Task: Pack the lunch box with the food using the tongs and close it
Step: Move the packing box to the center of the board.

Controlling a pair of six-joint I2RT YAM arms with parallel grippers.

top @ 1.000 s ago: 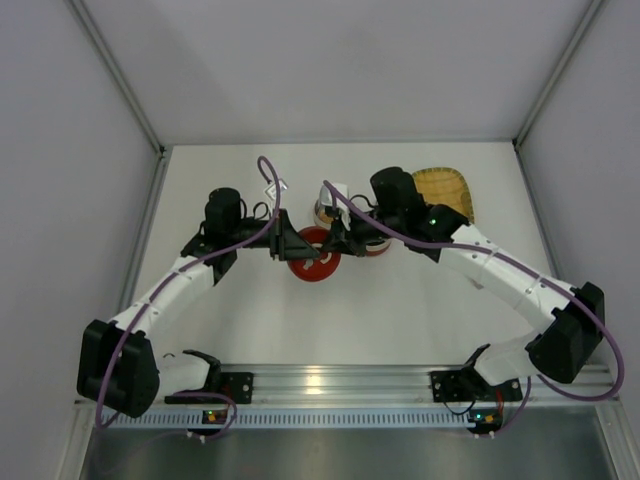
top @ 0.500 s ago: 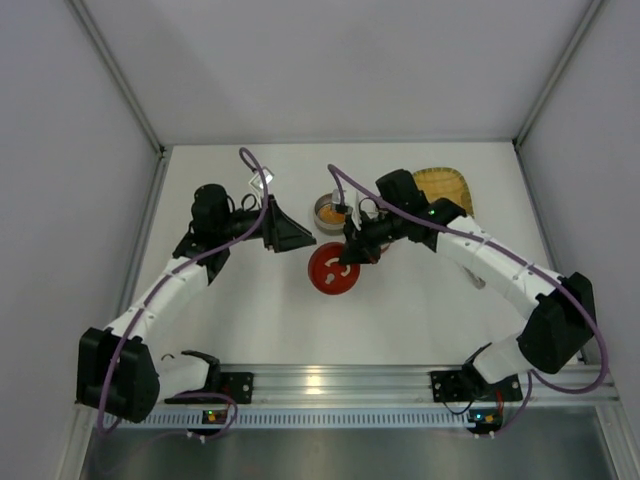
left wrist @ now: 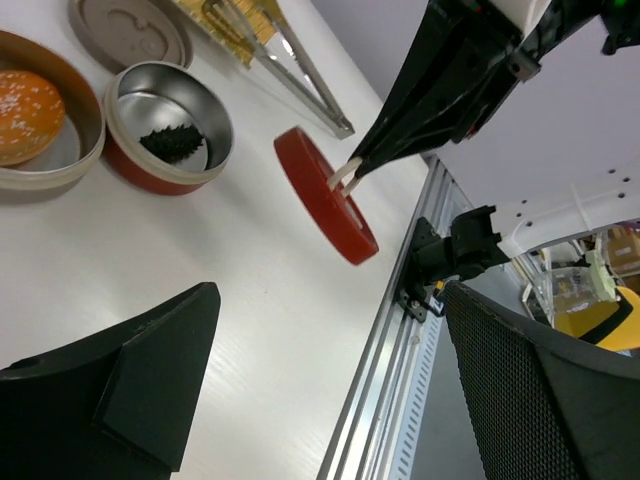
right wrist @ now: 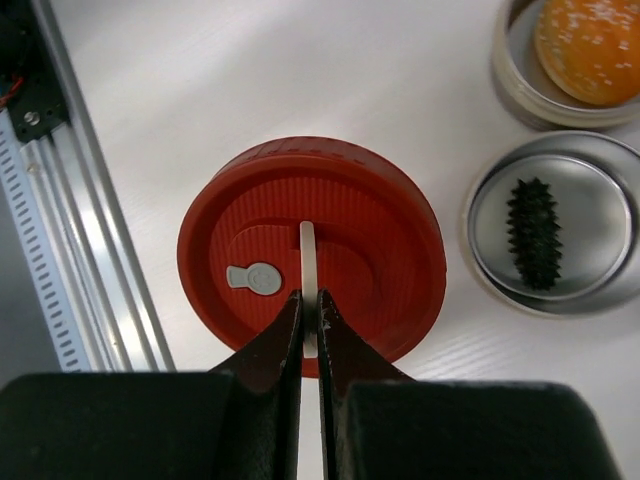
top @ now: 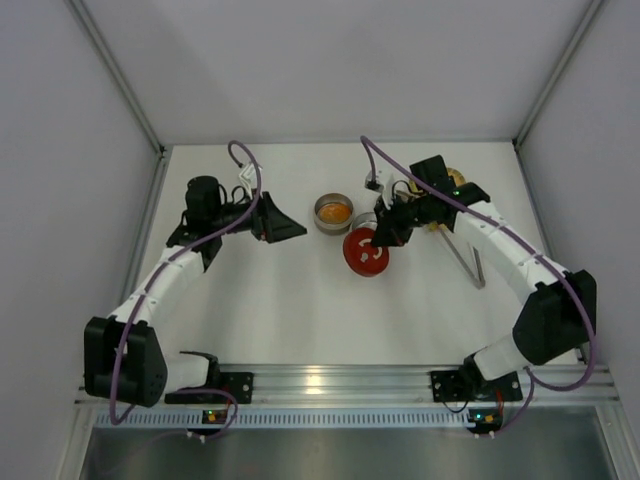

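My right gripper (right wrist: pixel 309 305) is shut on the white tab of the red lunch box lid (right wrist: pixel 310 215), holding it tilted well above the table (top: pixel 300 300). Beside it stands the open red tin (right wrist: pixel 478 262) with the black food piece (right wrist: pixel 537 232) inside. The beige tin (right wrist: pixel 510 85) holds the round orange food piece (right wrist: pixel 590 40). The tongs (left wrist: pixel 290 65) lie on the table by the woven tray, and I see the tongs (top: pixel 470 262) under the right arm. My left gripper (top: pixel 285 220) is open and empty, left of the tins.
The yellow woven tray (left wrist: pixel 240 20) sits at the back right, largely hidden by the right arm in the top view. A beige lid (left wrist: pixel 130 30) lies flat near it. The metal rail (top: pixel 320 385) runs along the near edge.
The right gripper carried the red lid to the right, next to the red tin. The left gripper opened wide and drew back to the left.
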